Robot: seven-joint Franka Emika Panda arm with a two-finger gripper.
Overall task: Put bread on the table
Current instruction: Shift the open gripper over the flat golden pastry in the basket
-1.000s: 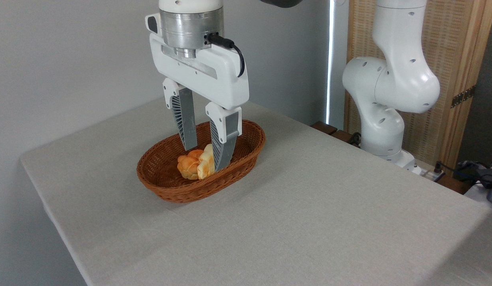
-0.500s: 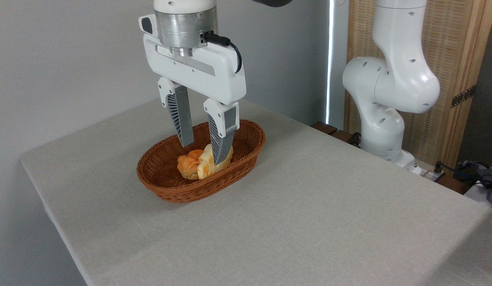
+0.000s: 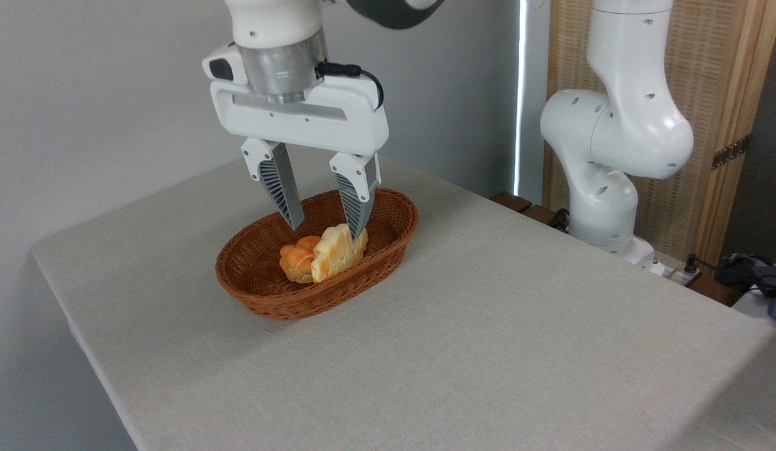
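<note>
The bread (image 3: 335,252), a pale golden scored loaf with browner edges, lies tilted in the brown wicker basket (image 3: 281,302) on the grey-beige table (image 3: 488,351). A small orange-brown bun (image 3: 296,260) rests against its left end. My gripper (image 3: 328,230) hangs open just above the loaf, fingers pointing down. The right fingertip (image 3: 359,232) is at the loaf's upper edge; I cannot tell if it touches. The left fingertip (image 3: 295,220) hovers over the basket's back part, above the bun.
The white arm base (image 3: 613,163) stands off the table's right far side, before a wooden screen (image 3: 726,94). A grey wall runs behind the table at the left. Cables and dark items lie at the far right (image 3: 757,275).
The gripper has shifted over the basket, turned about its vertical axis and spread its fingers wider. The loaf now shows more fully; it and the bun lie as before.
</note>
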